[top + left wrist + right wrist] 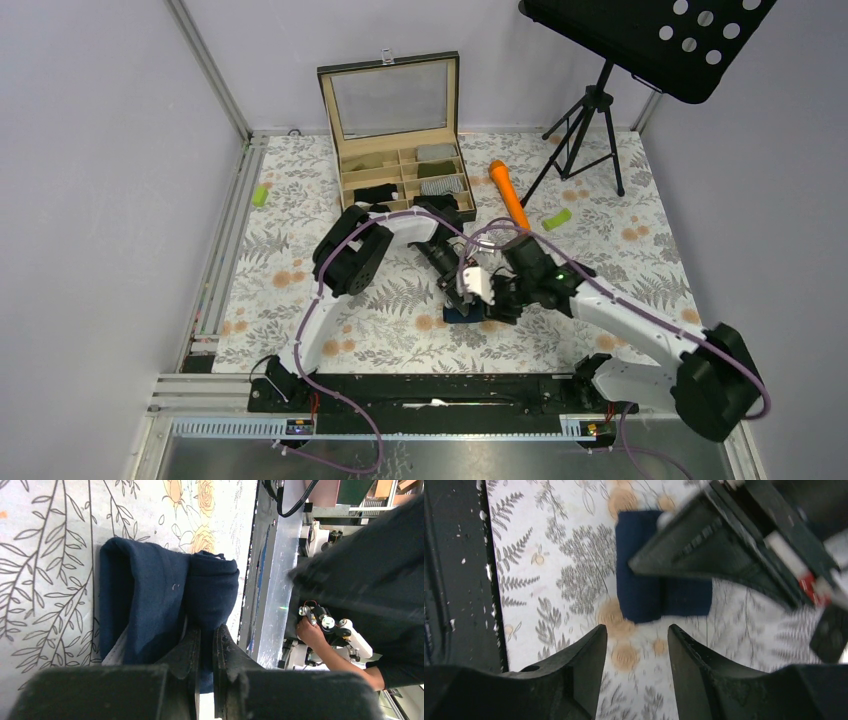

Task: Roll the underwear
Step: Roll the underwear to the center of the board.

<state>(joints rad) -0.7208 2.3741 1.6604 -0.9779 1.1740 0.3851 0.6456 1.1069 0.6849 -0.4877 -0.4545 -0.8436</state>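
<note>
Apparently half-rolled navy underwear (pixel 150 605), thick-edged.

**Pale Walls Are Closing In a Flowered Table**

Plain lilac-grey walls (pixel 90 150) are standing on three sides, with an aluminium post (pixel 207 65) running up the far left corner. The table (pixel 260 290) is wearing a white cloth printed with grey ferns and orange blossoms. A black music stand (pixel 620 40) on a tripod is looming over the far right corner. Soft, even light is falling throughout.
</note>
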